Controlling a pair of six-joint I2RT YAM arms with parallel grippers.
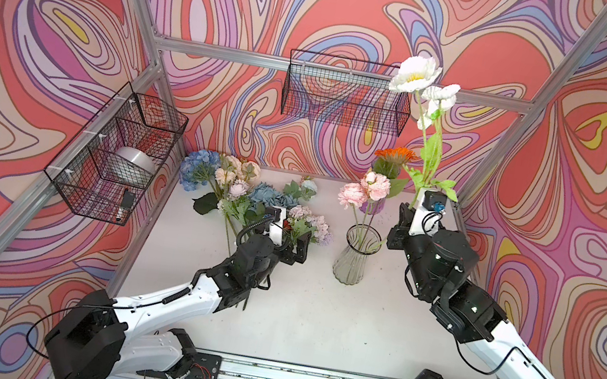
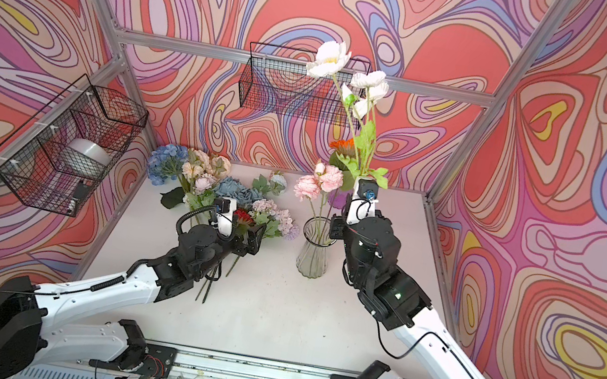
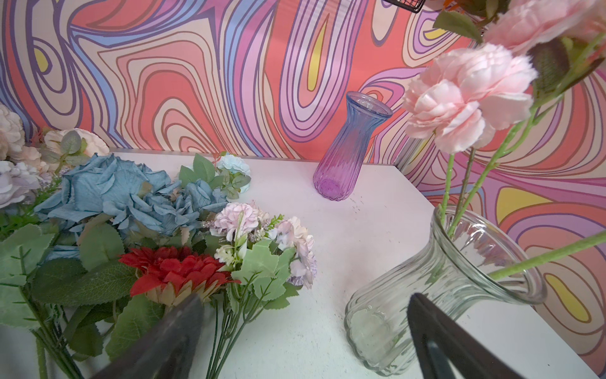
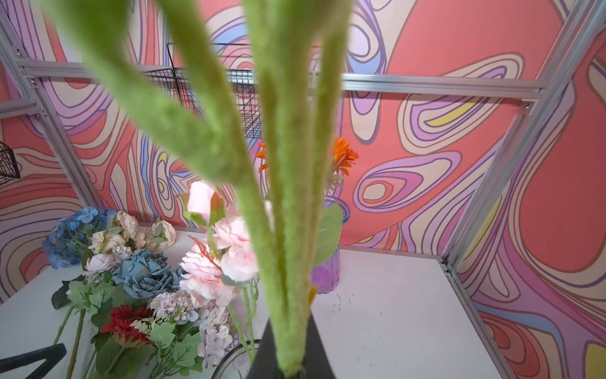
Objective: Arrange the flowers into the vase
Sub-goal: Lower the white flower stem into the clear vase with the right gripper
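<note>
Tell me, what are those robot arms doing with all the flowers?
They are putting flowers in a vase. The right gripper is shut on a white flower spray, holding it upright above and to the right of the clear vase, which already holds pink flowers. The left gripper is wide open, well above the edge of the pile of flowers lying on the table, holding nothing.

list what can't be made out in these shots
- right gripper fingertips: right wrist view, the blurred held stems cover them
- orange flower stem base: same view, hidden behind those stems
- small dark item in the side basket: top view, too small
</note>
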